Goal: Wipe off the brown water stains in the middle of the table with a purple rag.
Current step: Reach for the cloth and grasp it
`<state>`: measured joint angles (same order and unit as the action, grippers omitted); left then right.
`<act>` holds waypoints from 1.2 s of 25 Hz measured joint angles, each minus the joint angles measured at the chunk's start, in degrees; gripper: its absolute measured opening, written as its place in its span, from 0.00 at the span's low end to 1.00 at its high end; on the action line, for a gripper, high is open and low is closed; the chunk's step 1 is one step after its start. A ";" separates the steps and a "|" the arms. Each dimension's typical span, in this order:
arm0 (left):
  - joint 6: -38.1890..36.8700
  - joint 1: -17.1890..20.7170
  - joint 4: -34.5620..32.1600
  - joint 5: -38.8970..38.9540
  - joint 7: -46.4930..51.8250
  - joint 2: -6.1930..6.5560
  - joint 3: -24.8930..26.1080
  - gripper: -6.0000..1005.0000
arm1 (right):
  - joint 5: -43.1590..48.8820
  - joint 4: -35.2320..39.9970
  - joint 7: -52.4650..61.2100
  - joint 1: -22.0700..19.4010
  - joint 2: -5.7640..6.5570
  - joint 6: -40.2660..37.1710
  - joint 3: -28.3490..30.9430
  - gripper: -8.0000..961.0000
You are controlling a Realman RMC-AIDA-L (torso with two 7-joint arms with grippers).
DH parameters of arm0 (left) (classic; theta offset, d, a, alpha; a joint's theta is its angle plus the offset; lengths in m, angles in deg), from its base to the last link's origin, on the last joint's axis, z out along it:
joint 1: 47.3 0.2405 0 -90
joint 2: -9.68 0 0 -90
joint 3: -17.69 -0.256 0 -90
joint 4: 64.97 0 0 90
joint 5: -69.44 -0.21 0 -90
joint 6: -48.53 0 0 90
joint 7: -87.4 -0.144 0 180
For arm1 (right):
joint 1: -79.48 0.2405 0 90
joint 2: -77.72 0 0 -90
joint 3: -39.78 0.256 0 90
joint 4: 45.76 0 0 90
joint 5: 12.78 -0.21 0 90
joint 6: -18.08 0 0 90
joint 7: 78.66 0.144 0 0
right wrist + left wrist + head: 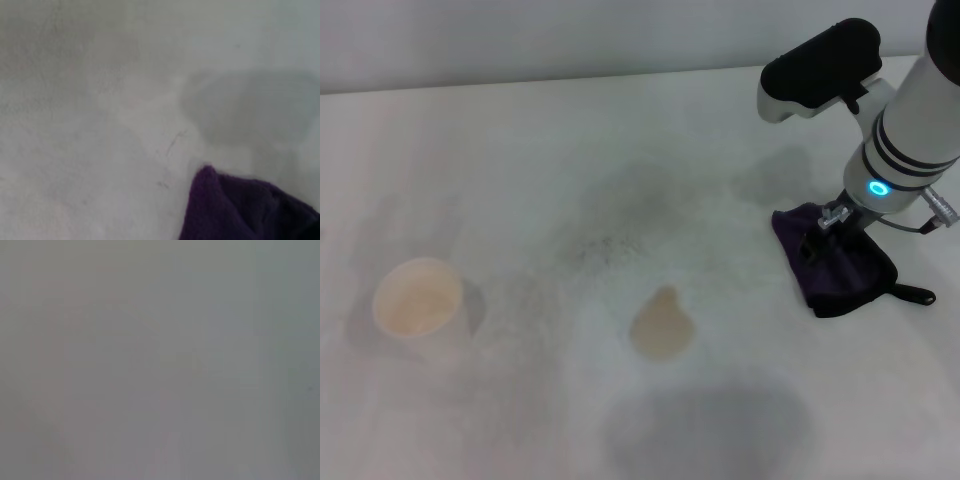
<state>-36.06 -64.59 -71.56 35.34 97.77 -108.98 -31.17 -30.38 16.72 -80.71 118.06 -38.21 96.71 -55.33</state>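
Observation:
The brown water stain (661, 326), a small tan puddle with a pointed lobe, lies in the middle of the white-grey table (570, 150). The purple rag (850, 270) lies crumpled at the right, with its black loop (917, 294) pointing right. My right gripper (820, 235) is down on the rag's far left part, well to the right of the stain. The right wrist view shows a corner of the rag (240, 210) on bare tabletop. My left arm is out of view; the left wrist view shows only plain grey.
A pale tan cup (417, 298) stands upright at the left. Faint grey speckled smudges (610, 240) lie behind the stain. The table's far edge (520, 82) runs along the back.

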 joint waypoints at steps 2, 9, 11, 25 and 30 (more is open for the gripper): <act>0.31 -0.01 0.00 0.00 0.00 0.03 0.00 0.89 | 0.07 0.00 0.20 0.19 0.00 0.07 -0.04 0.61; 0.44 -0.16 -0.05 0.00 0.00 0.10 0.00 0.89 | -0.12 -0.25 0.33 0.56 0.27 0.39 0.34 0.43; 0.71 -0.38 -0.07 0.00 -0.59 0.09 0.00 0.89 | -0.17 -0.95 0.23 0.83 0.28 0.37 0.35 0.34; 1.77 -0.82 -0.09 0.00 -1.12 0.16 0.00 0.89 | -1.57 -3.33 0.04 1.84 0.18 -0.16 0.37 0.22; 1.80 -0.83 -0.09 0.00 -1.14 0.18 0.00 0.89 | -1.26 -4.97 0.21 2.53 0.18 -0.54 0.30 0.33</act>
<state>-34.26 -65.41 -71.65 35.34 96.63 -108.80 -31.17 -31.64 11.76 -80.50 120.59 -38.03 96.16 -55.03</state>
